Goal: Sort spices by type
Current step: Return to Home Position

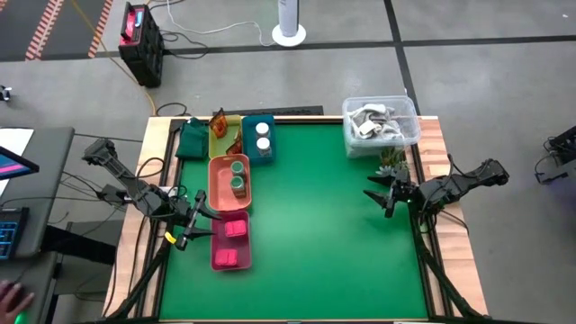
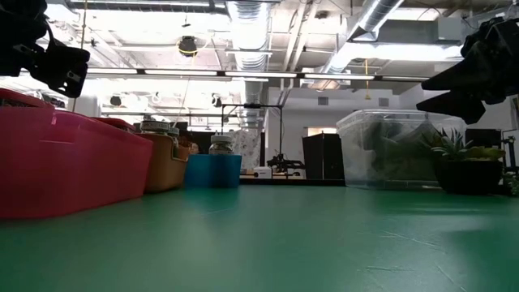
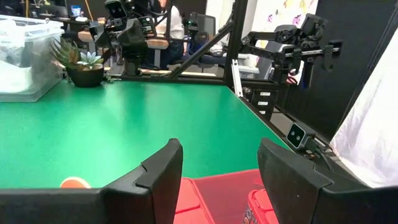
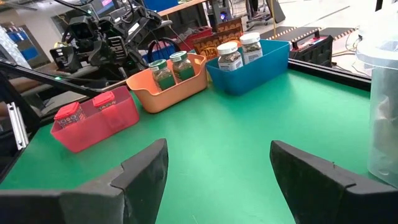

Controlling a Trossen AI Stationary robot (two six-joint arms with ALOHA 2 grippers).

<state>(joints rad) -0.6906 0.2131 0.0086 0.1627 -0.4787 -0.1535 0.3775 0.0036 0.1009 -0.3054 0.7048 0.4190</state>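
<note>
Spices (image 1: 238,184) all binned: 2 pink blocks (image 1: 234,229) in pink tray (image 1: 216,245), 2 green-lidded jars (image 1: 238,167) in orange tray (image 1: 216,191), 2 white jars (image 1: 263,129) in blue tray (image 1: 259,158), sachets (image 1: 219,121) in yellow tray (image 1: 219,149). Sorting looks complete. Left gripper (image 1: 203,223) and right gripper (image 1: 378,196) hang at opposite surface (image 1: 315,243) edges, fingers apart, empty.

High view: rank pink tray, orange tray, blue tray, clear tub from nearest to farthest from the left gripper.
From the left gripper, open, on the left side:
1. Pink tray, right beside it.
2. Orange tray, just beyond the pink one.
3. Blue tray, farther back, near the far edge.
4. Clear tub, far right corner.
</note>
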